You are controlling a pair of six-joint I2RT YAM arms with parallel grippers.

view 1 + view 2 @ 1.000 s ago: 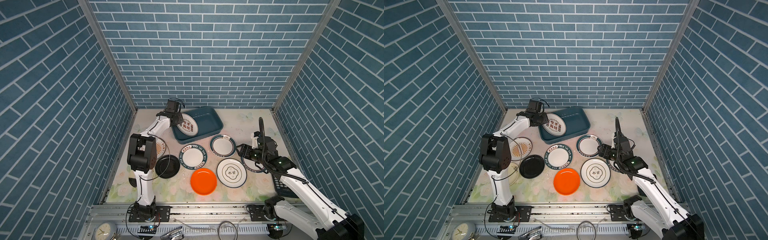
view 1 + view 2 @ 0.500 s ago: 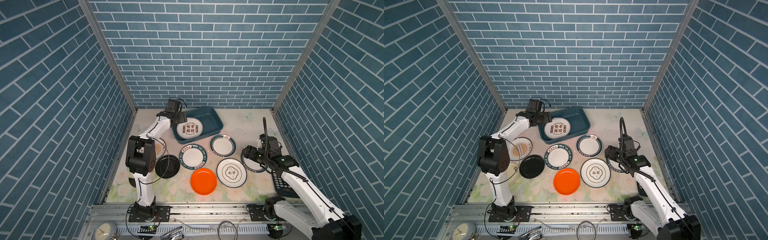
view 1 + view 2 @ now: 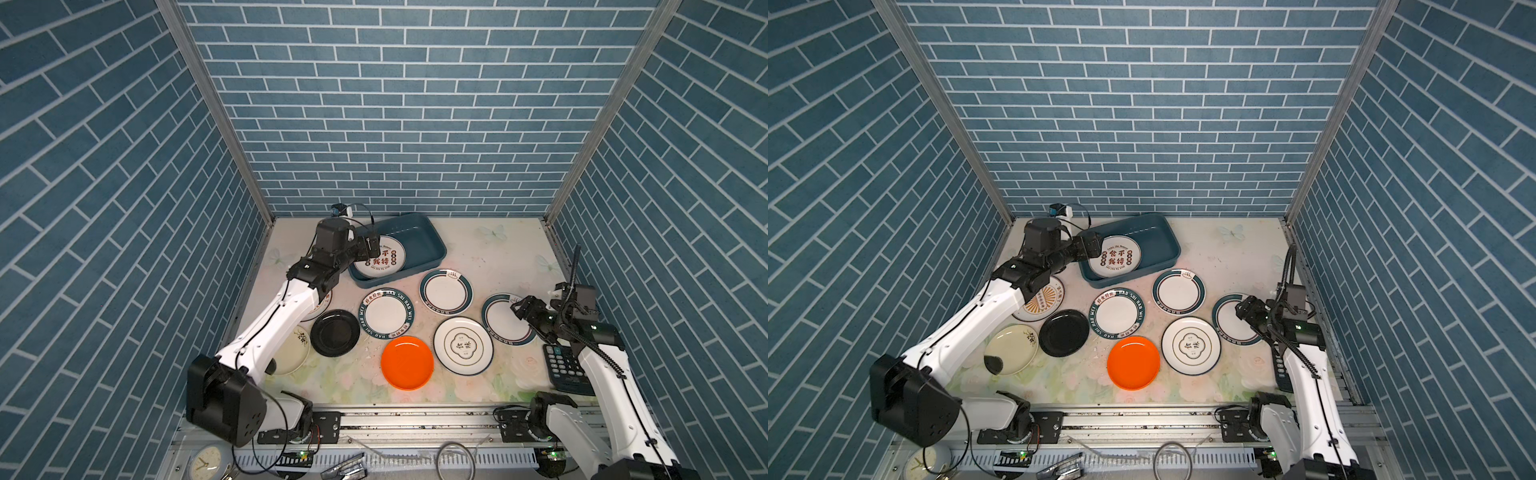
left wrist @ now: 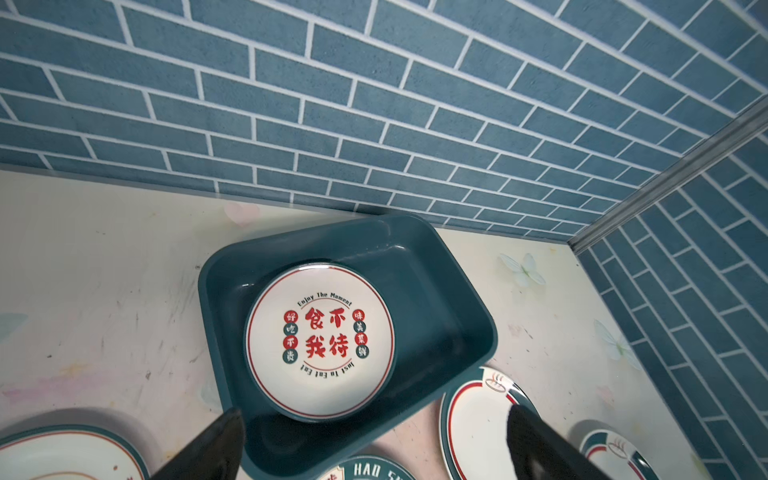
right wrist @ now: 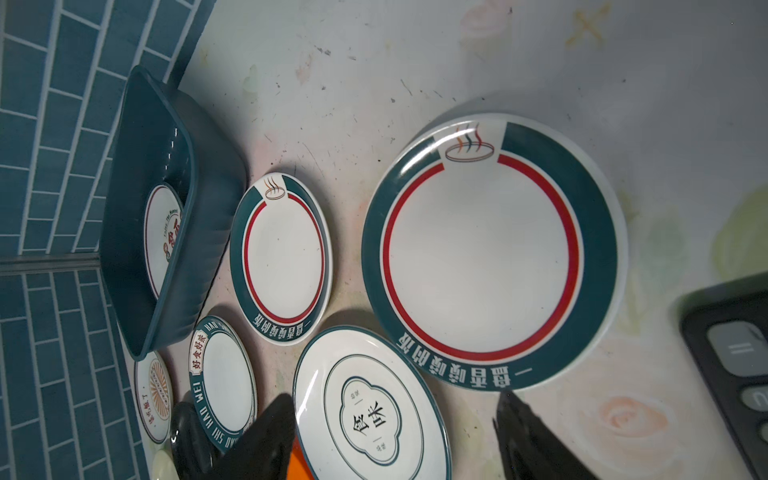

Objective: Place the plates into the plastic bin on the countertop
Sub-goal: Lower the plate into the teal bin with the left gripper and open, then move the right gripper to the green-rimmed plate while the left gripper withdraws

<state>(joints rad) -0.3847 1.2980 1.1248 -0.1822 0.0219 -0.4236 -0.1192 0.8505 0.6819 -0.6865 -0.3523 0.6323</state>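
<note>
**A:** What do both top views give?

**B:** The dark teal rectangular plastic bin [image 3: 419,217] sits at the back of the flowered bench [image 3: 490,257]. A round white plate with red characters [image 3: 380,262] lies flat in the bin's near end. The left gripper [image 3: 371,246] hovers at the bin's left rim, jaws spread and empty. Eight other plates lie in front of the bin. The right gripper [image 3: 524,307] hangs over the teal-rimmed white plate [image 3: 498,328] farthest right of the bin, jaws spread.

**A:** Left wrist view?

**B:** The plate rests on the bin's floor, clear of both jaws.

**A:** Right wrist view?

**B:** The teal-rimmed plate lies flat, with a black calculator [image 5: 731,353] on its side away from the bin. I'd judge the plate stiff, glossy, slippery and breakable. It is best pinched at the raised rim, one jaw under the lip.
</note>
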